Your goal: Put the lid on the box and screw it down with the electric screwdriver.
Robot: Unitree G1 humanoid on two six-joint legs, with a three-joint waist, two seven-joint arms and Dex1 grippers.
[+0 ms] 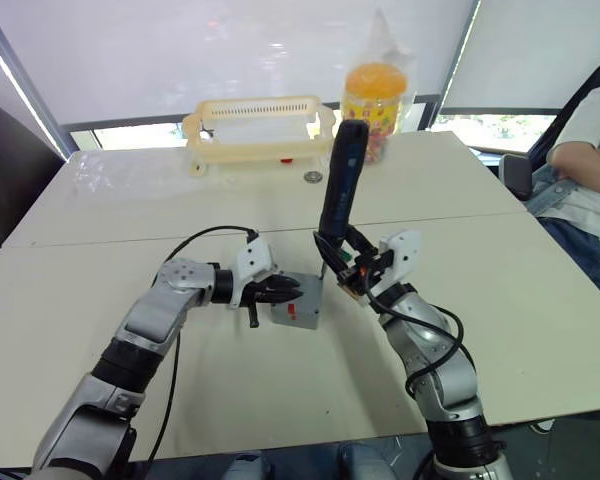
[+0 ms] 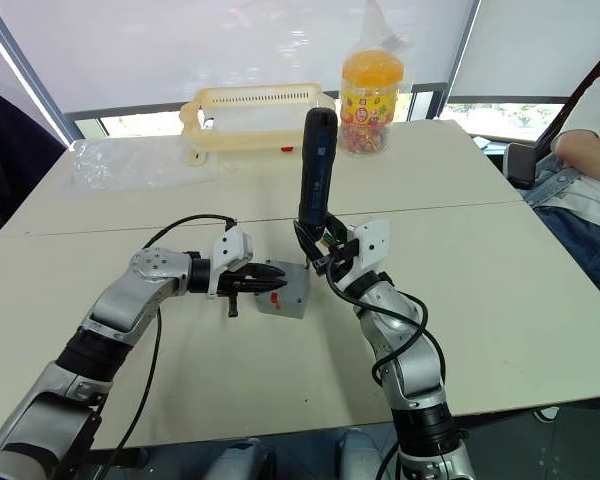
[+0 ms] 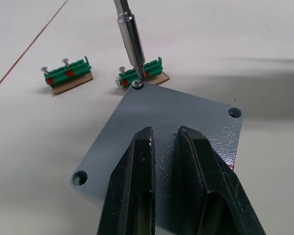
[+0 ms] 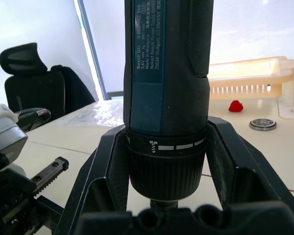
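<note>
Lid (image 3: 171,132): flat square grey plastic plate with corner screw holes, seated on top of small grey plastic box (image 1: 298,312), near middle of pale surface (image 1: 500,290).

Electric screwdriver (image 1: 340,180): long black-and-blue cylindrical tool, held nearly upright, metal bit (image 3: 129,36) set on screw at one lid corner. Housing text legible in part: "Bosch GO", "Robert Bosch", "Stuttgart, GERMANY".

Right claw (image 4: 161,166): black fingers clamped on either side of screwdriver collar; forearm raised from elbow, wrist beside box.

Left claw (image 3: 164,176): two black fingers close together with narrow gap between, lying flat across lid top, gripping nothing; arm bent at elbow, reaching in from left.

Two green terminal strips with screws (image 3: 68,73), on brown card, just beyond box.

Cream slotted plastic basket (image 1: 260,128) at far edge, small red item (image 4: 235,105) on table just in front. Clear jar with orange cap (image 1: 375,95) beside basket, filled with colourful pieces.
</note>
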